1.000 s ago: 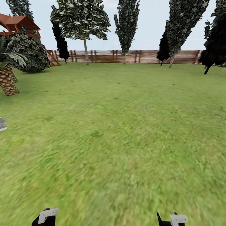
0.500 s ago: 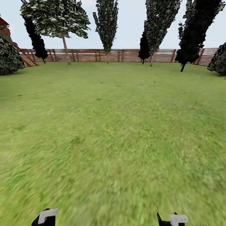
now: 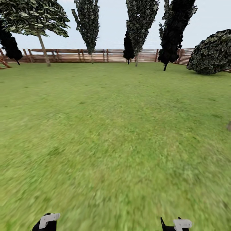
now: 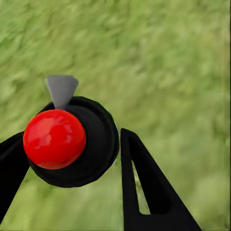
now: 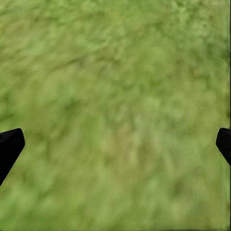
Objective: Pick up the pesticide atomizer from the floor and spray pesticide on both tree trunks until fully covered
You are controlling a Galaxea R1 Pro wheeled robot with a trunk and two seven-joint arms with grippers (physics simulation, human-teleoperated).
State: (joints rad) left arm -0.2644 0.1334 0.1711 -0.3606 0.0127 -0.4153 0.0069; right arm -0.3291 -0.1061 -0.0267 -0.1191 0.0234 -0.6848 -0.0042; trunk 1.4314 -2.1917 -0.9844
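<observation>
I am looking over a wide lawn, and the grass [image 3: 115, 128] runs flat up to a brown wooden fence [image 3: 106, 55] at the far end. A row of trees [image 3: 86, 22] stands along this fence, some green and some almost black. From here I cannot tell which of them are the ones to be sprayed. A big round bush [image 3: 211, 53] sits at the right side. A small part of something grey shows at the right edge, too cut off to name.

In the head view my left gripper [image 3: 46, 221] and my right gripper [image 3: 176, 223] show low at the bottom edge, well apart, both over the grass.

In the left wrist view, my left gripper [image 4: 72, 137] has its jaws drawn close, and between them sits the spray bottle [image 4: 96, 139], seen end-on as a round black body. Both fingers [image 4: 144, 192] touch its sides, so it is pinched in my left jaws, above the grass and not lying on it. A grey nozzle [image 4: 61, 89] sticks out from it, pointing away from me. A shiny red ball [image 4: 54, 138] covers part of the black body. I cannot see its label from this angle.

My right gripper [image 5: 115, 139] has its jaws spread wide. Only the two dark fingertips [image 5: 9, 147] show, at opposite edges, with blurry grass between them.
</observation>
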